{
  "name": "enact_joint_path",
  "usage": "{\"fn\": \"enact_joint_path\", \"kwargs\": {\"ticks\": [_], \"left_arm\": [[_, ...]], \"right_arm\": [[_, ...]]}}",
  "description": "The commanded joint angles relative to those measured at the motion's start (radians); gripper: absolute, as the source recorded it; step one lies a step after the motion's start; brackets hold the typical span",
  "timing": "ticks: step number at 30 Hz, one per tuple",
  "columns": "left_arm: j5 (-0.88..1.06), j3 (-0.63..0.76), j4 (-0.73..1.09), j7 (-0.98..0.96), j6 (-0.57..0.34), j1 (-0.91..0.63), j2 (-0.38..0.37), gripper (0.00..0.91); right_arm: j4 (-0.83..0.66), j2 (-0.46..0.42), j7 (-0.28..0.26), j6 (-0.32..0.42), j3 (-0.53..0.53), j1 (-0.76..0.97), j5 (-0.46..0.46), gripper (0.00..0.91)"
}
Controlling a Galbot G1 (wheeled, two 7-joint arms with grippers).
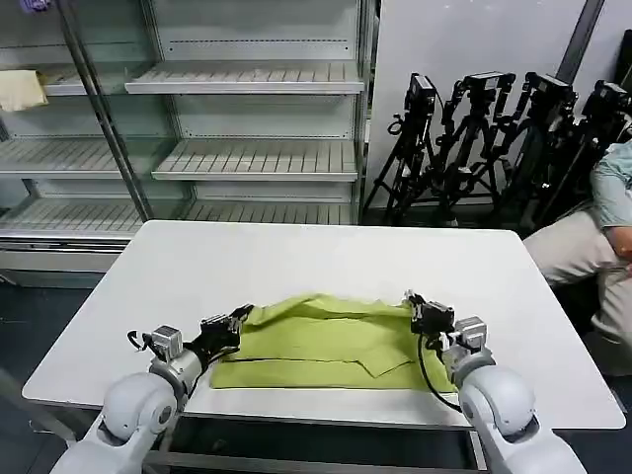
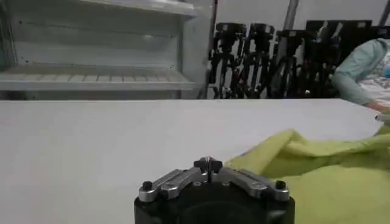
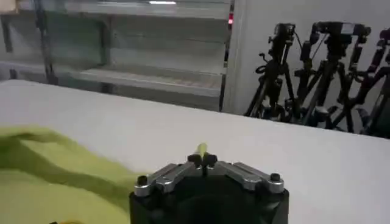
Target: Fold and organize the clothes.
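My left hand [image 1: 240,317], fingers pressed together, pinches the left edge of the lime T-shirt [image 1: 331,346]; my right hand [image 1: 415,303], likewise closed, pinches its far right corner, a sliver of green showing between the fingertips [image 3: 202,148] in the right wrist view. The T-shirt lies partly folded on the near half of the white table [image 1: 326,257], its far edge raised between my hands. No writing or label is legible on it. Shelving [image 1: 247,89] and tripods [image 1: 494,128] stand behind.

T-shirt [image 1: 331,341] on table [image 1: 296,257], near front edge; shelves [image 1: 247,158] behind.
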Motion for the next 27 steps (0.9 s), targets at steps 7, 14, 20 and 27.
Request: {"fn": "enact_joint_path", "kwargs": {"ticks": [7, 14, 20, 27], "left_arm": [[-0.005, -0.023, -0.042, 0.002, -0.003, 0.055, 0.028, 0.010], [0.003, -0.029, -0.064, 0.000, 0.005, 0.083, 0.028, 0.020], [0.030, -0.056, -0.054, -0.011, 0.003, 0.112, 0.030, 0.907], [-0.053, -0.106, -0.123, -0.066, -0.009, 0.140, 0.033, 0.907]], "right_arm": [[0.099, -0.011, 0.000, 0.012, 0.038, -0.108, -0.038, 0.000], [0.105, -0.014, -0.003, 0.012, 0.048, -0.133, -0.037, 0.000], [0.090, -0.019, -0.023, 0.026, 0.043, -0.162, -0.080, 0.907], [0.106, -0.034, -0.039, 0.041, 0.101, -0.193, -0.078, 0.907]]}}
